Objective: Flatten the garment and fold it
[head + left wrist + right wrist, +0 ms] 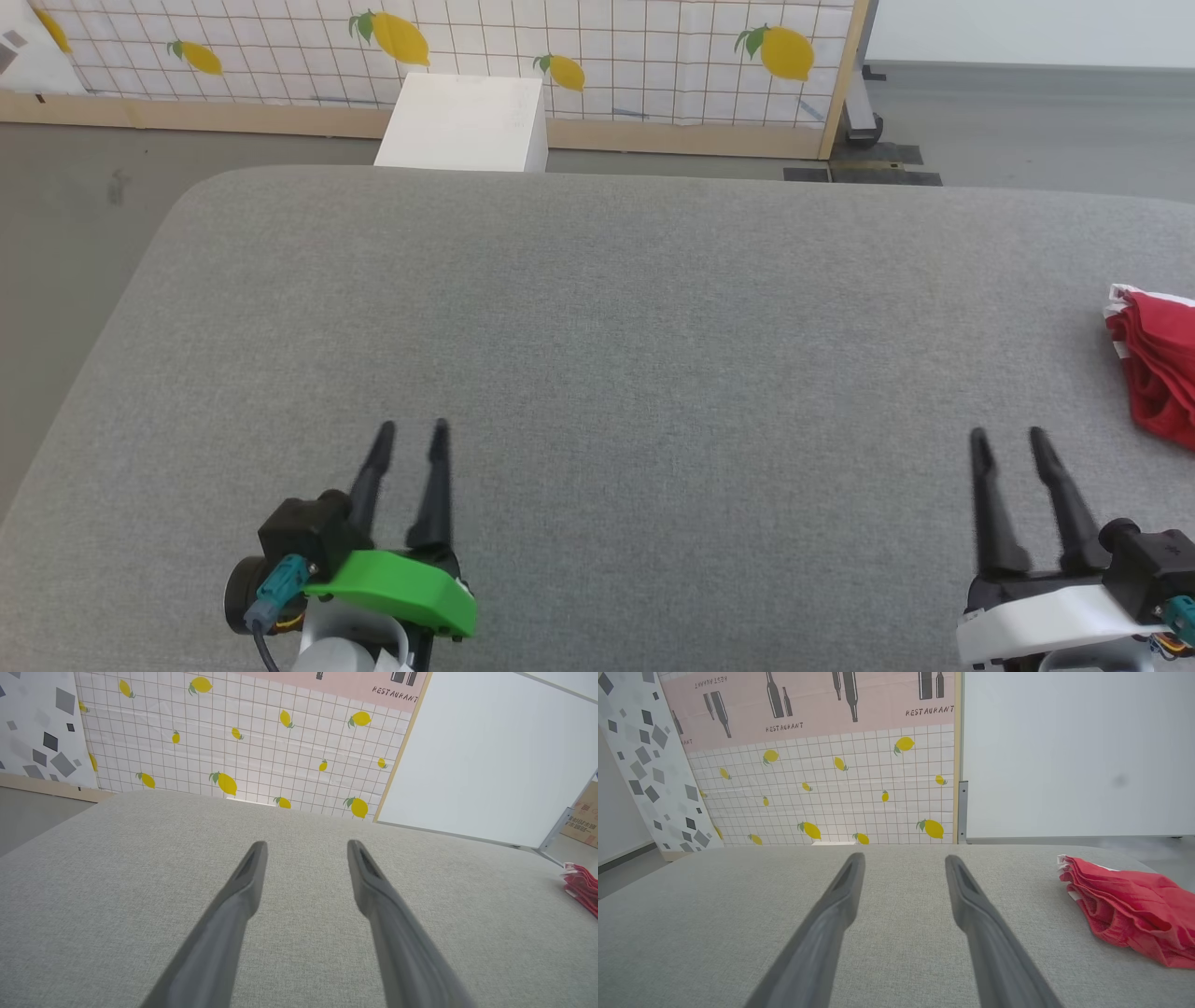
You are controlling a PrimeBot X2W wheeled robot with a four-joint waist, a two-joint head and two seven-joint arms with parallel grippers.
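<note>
The garment (1158, 364) is a folded bundle of bright red fabric with a white edge, lying at the far right of the grey cushioned surface (597, 308) and cut by the head view's right edge. It also lies right of my right gripper's fingers as the garment (1129, 905), and at the right edge as the garment (581, 884). My right gripper (1006, 435) hovers open and empty, a short way left of and nearer than the bundle. My left gripper (412, 427) stands open and empty at the lower left, far from the fabric.
A white box (465, 123) stands on the floor beyond the far edge of the surface. Behind it runs a lemon-patterned panel (523, 47) in a wooden frame. Grey floor (65, 215) lies left of the surface's rounded corner.
</note>
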